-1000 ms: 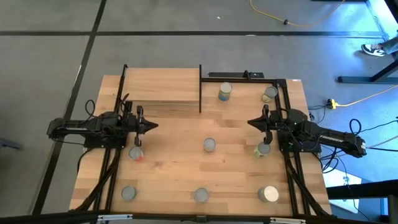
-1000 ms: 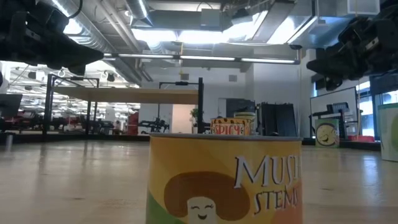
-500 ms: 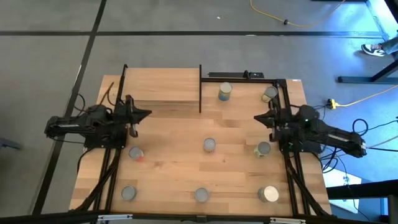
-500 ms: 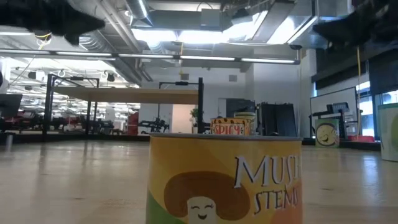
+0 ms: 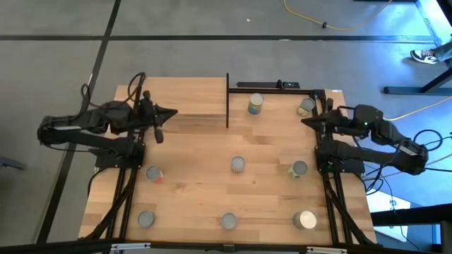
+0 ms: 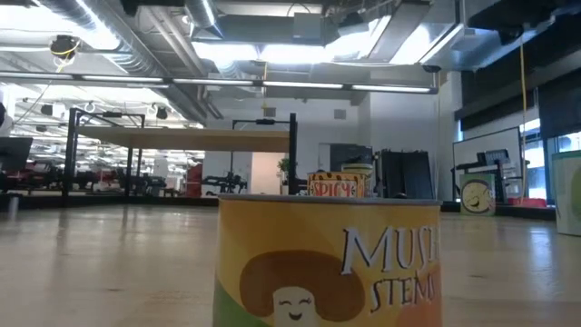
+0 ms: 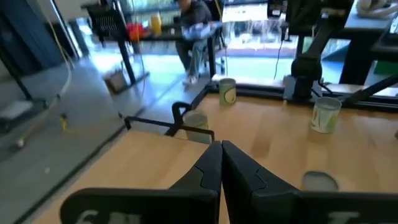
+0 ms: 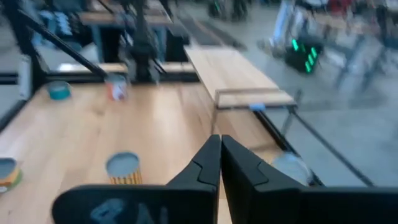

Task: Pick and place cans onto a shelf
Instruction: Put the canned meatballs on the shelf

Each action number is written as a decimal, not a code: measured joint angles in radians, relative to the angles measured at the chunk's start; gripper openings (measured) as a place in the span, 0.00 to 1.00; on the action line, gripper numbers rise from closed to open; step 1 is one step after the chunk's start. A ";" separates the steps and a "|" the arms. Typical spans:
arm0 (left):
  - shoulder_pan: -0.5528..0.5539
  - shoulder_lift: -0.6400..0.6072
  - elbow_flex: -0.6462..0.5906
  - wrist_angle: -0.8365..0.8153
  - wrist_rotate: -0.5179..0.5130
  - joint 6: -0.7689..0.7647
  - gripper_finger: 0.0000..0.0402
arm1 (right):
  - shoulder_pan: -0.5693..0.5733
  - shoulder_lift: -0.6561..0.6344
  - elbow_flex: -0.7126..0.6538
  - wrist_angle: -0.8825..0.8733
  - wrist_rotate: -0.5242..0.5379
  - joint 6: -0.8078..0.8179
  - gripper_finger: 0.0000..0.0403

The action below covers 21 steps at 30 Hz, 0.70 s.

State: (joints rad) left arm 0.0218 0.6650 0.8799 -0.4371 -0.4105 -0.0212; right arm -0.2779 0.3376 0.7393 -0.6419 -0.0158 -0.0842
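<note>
Both arms have pulled back toward the bench's far side over the last second, away from the cans near mid-bench.

High view: the left end effector hangs clenched and empty over the near edge of the shelf, which sits at the bench's far-left corner. The right end effector is also pinched together with nothing in it, near the far-right corner, just beside a can with a grey top. Eight cans stand on the bench and none on the shelf: two at the far edge, a central can, a green-labelled can toward the right edge, a red-labelled can toward the left edge, and three along the near edge. Judged from this, a pick has yet to begin; doing it well would mean spreading the fingers before descending, straddling a can squarely, and lifting clear of the shelf's black uprights.

Low view: a yellow can fills the foreground, lettered "MUSH" over "STEM" with a smiling mushroom; behind it a can reads "SPICY".

Left wrist view: fingertips meet; can labels are unreadable.

Right wrist view: fingertips meet too; a yellow-striped can is near.
</note>
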 joint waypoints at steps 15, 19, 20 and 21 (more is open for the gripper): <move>0.194 0.407 0.475 -0.445 0.187 -0.302 0.00 | 0.000 0.340 0.390 -0.329 0.048 0.184 0.04; 0.200 0.415 0.483 -0.419 0.240 -0.302 0.00 | 0.000 0.351 0.418 -0.329 0.049 0.180 0.04; 0.200 0.415 0.483 -0.417 0.254 -0.305 0.00 | 0.000 0.350 0.421 -0.328 0.049 0.181 0.04; 0.200 0.415 0.483 -0.416 0.258 -0.305 0.00 | 0.000 0.349 0.422 -0.325 0.049 0.182 0.04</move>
State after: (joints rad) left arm 0.2214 1.0801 1.3628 -0.8532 -0.1526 -0.3265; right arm -0.2783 0.6866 1.1616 -0.9670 0.0330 0.0974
